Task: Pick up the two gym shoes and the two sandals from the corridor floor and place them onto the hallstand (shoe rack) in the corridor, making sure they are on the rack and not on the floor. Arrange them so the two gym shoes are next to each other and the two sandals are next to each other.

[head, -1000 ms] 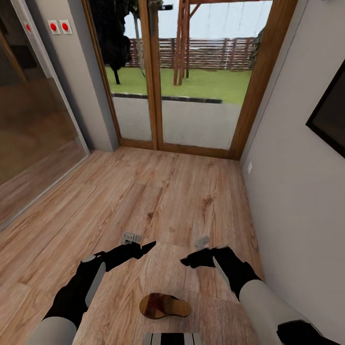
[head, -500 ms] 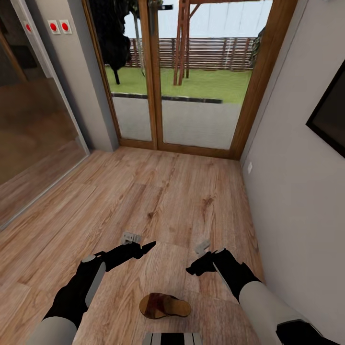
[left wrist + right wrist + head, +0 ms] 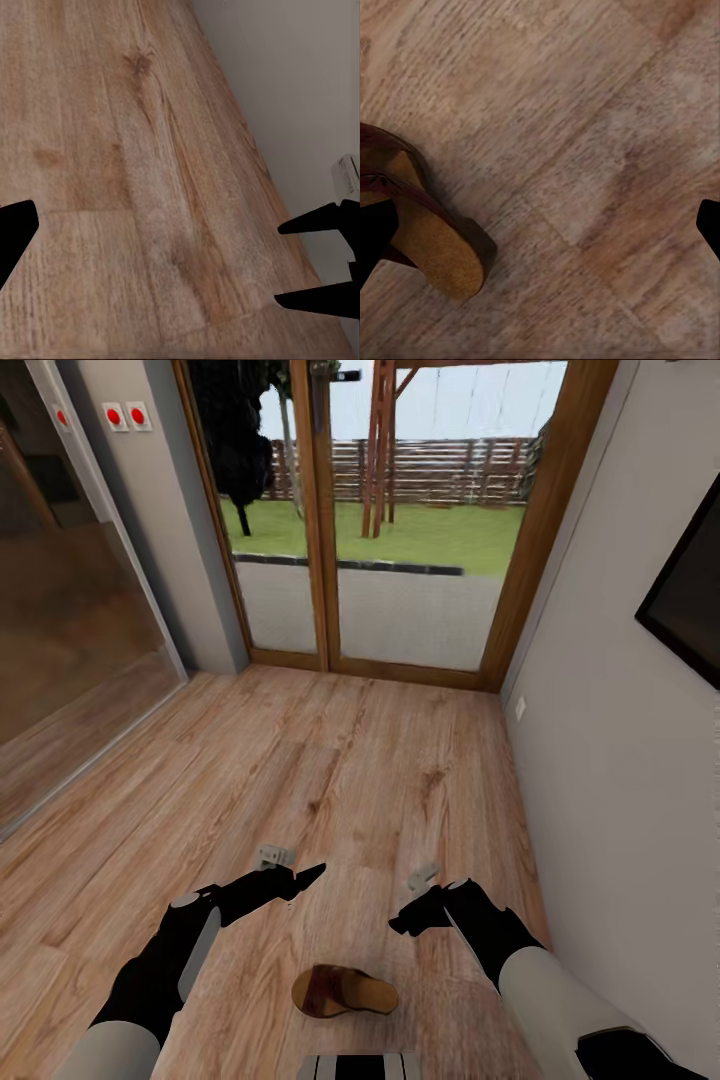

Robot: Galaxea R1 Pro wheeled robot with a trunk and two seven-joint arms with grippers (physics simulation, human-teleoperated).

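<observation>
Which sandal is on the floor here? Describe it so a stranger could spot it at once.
Start at the glass garden doors and come back along the wood-plank corridor floor toward the robot. Just in front of its base, below the left claw and right claw, lies one sandal. It is the only footwear there: dark maroon toe strap, tan footbed.

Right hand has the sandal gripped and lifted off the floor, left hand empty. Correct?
Not quite. The head view shows the sandal lying on the corridor floor, below and between the arms; the right hand is open and empty. The left hand is empty, as you said.
</observation>
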